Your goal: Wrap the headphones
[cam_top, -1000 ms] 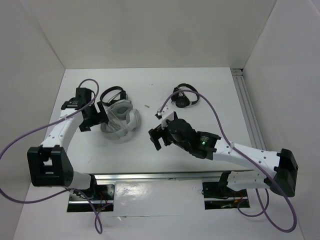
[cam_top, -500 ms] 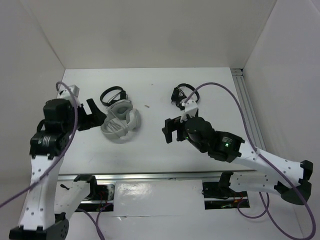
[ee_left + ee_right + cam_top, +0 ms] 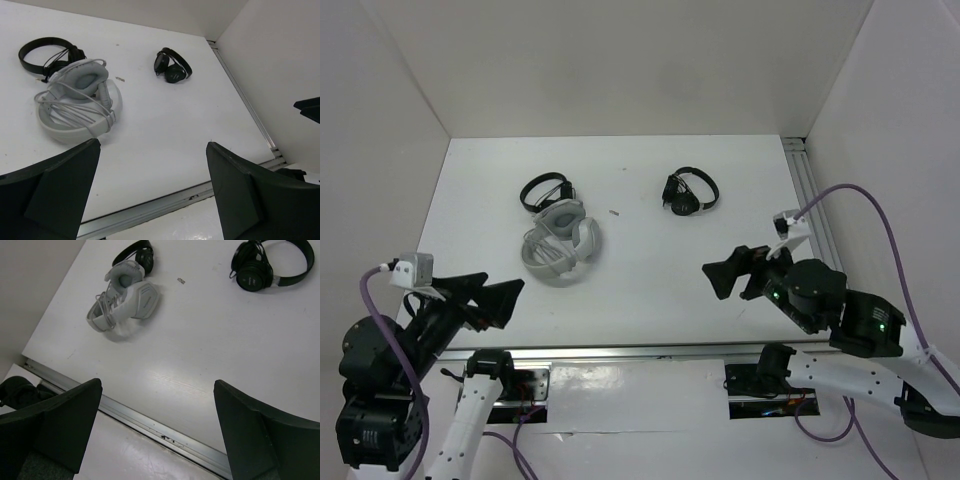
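Nearest to us, both arms hang over the near edge of the bench [image 3: 650, 270]. The left pincer [image 3: 496, 292] is spread wide and holds nothing, and the right pincer [image 3: 728, 268] is the same. Neither touches anything.

Farther in, on the left half of the bench, the headphones [image 3: 558, 245] lie folded in a heap, well apart from both pincers. Strands of the cable [image 3: 60, 100] run in loops across the headband and around the ear pads. We judge the winding is mostly done, so the step in hand is a check. To do it well, we keep both pincers wide and high, look for a slack loop or a free end, and go in only from the open near side so the coil is not dragged loose.

Several things are hard to make out:
- We cannot find the plug end in any view, and we cannot tell how tight the loops sit.
- Both ear pads lie clear of the headband.
- Just behind, a black headset [image 3: 545, 188] lies close against the headphones. They touch.
- Beyond the middle lies a small speck [image 3: 614, 212], too small to name.
- At far right, a second black headset [image 3: 690, 190] lies alone.
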{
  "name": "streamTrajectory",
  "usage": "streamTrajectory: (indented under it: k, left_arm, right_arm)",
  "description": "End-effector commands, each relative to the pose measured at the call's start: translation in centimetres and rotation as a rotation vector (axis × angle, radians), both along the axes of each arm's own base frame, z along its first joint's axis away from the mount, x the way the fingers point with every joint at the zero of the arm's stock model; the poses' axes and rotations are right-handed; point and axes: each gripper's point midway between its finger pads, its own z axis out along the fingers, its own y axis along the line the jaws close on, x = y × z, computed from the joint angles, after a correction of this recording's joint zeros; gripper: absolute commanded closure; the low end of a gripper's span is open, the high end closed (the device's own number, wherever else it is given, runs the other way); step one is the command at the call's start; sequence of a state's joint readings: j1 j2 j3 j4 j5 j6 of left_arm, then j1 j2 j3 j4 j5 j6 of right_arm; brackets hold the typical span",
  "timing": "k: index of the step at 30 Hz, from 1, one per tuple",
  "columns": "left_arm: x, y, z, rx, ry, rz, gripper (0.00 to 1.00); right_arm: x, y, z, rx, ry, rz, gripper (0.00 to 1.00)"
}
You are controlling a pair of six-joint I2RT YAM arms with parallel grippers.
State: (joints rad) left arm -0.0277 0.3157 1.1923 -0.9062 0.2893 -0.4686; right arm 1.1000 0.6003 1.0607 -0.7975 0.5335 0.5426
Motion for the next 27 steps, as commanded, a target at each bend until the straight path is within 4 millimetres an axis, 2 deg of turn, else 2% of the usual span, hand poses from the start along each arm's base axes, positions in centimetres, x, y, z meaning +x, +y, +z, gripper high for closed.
streamTrajectory:
  k: [1, 3, 9, 19, 27]
  left_arm:
    - [0.3, -0.9, -0.6, -0.03, 0.032, -0.051, 0.0]
    - [0.4, -0.7, -0.5, -0.014, 0.032, -0.043, 0.0]
    - [0.6, -0.1, -0.7, 0.004, 0.048, -0.022, 0.0]
    - [0.6, 0.8, -1.8, 0.028, 0.074, 0.015, 0.0]
    - [0.6, 1.3, -1.5, 0.045, 0.07, 0.037, 0.0]
  right_arm:
    - [-0.3, -2.8, -1.1, -0.02, 0.048, -0.098, 0.0]
    - [-0.7, -3.5, -0.8, 0.012, 0.034, -0.098, 0.0]
    - [-0.5, -3.9, -0.8, 0.02, 0.018, -0.113, 0.0]
    - [0.0, -3.7, -0.8, -0.004, 0.02, -0.133, 0.0]
    - [-0.1, -3.9, -0.6, -0.003, 0.019, -0.133, 0.0]
